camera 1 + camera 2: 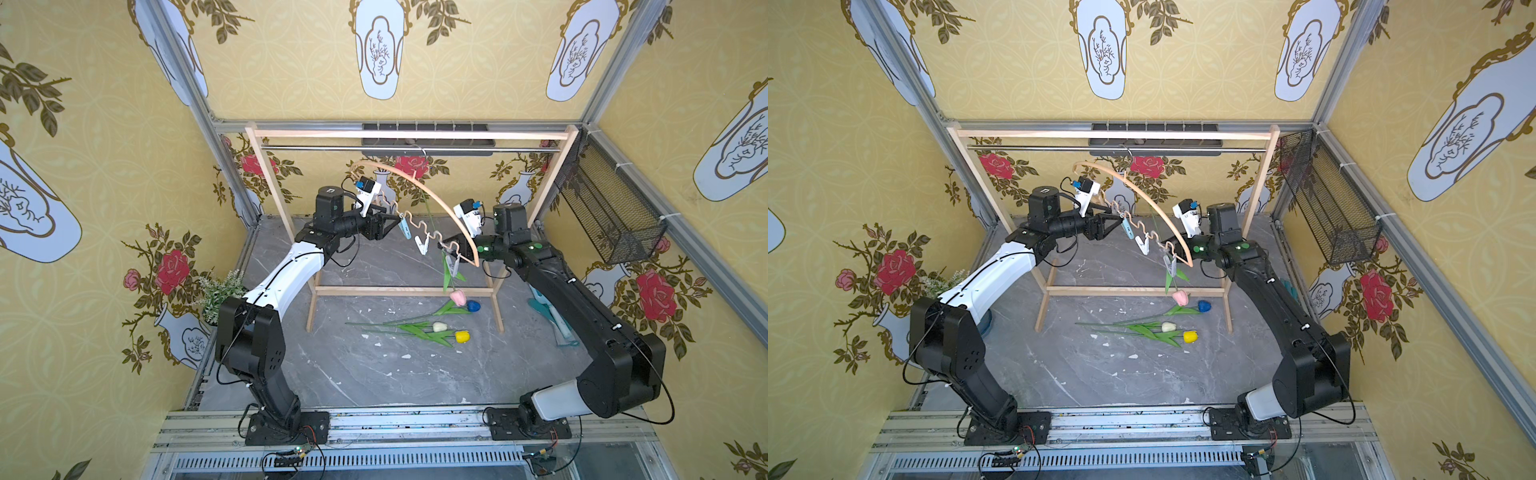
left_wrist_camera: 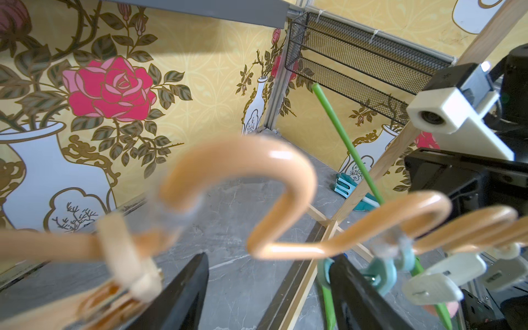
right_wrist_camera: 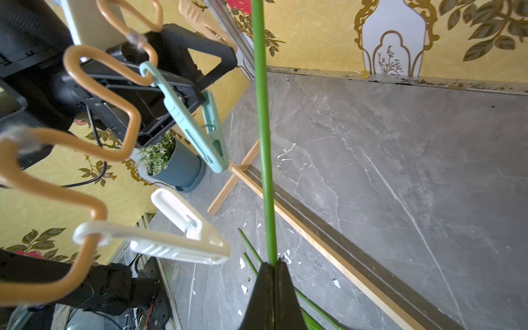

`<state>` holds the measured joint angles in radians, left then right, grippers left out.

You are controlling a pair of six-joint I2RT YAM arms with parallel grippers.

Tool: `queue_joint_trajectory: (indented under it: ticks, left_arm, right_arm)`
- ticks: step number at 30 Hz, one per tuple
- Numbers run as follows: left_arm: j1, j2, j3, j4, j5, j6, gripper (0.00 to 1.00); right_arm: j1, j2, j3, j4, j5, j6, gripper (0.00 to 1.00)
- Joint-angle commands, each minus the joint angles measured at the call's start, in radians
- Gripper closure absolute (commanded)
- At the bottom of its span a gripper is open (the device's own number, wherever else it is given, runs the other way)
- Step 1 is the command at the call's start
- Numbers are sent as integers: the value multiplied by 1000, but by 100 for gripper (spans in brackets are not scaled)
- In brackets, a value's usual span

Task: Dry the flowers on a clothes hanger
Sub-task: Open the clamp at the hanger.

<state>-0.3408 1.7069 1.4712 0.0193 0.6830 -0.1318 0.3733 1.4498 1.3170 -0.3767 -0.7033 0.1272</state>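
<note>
The clothes hanger (image 1: 432, 199) hangs tilted by its hook from the rail, low end to the right. Its wavy bar (image 2: 285, 183) carries a teal peg (image 1: 404, 228) and a white peg (image 1: 423, 245). My left gripper (image 1: 392, 222) is open under the bar, with one finger (image 2: 357, 291) against the teal peg (image 3: 197, 120). My right gripper (image 3: 273, 261) is shut on the green stem (image 3: 264, 128) of the pink tulip (image 1: 458, 297), which hangs head down beside the hanger's low end. Blue (image 1: 473, 306), cream (image 1: 439, 327) and yellow (image 1: 462, 336) tulips lie on the grey table.
The hanger hangs on a large wooden rack (image 1: 276, 195) with a metal rail (image 1: 332, 147). A black mesh basket (image 1: 602, 208) is fixed to the right wall. A potted plant (image 1: 220, 291) stands at the left, and a teal tool (image 1: 548, 311) lies at the right.
</note>
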Motion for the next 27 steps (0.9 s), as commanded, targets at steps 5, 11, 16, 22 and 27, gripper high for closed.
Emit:
queue_joint_trajectory:
  ticks: [5,11,16,22,27]
  left_arm:
    - [29,-68,-67,-26,-8,26,25]
    - [31,-93,-71,-120,8,84,22]
    - [31,-132,-114,-152,-45,106,20]
    - [61,-208,-189,-83,-87,86,19]
    - [66,-166,-128,-73,-61,75,19]
  right_arm:
    - [3,-10,-18,83,-73,-9,100]
    - [30,-9,-7,83,-92,-20,100]
    - [32,-11,-18,92,-92,-26,100]
    - [28,-32,-41,99,-66,-24,100]
    - [-14,-80,-102,150,-81,6,100]
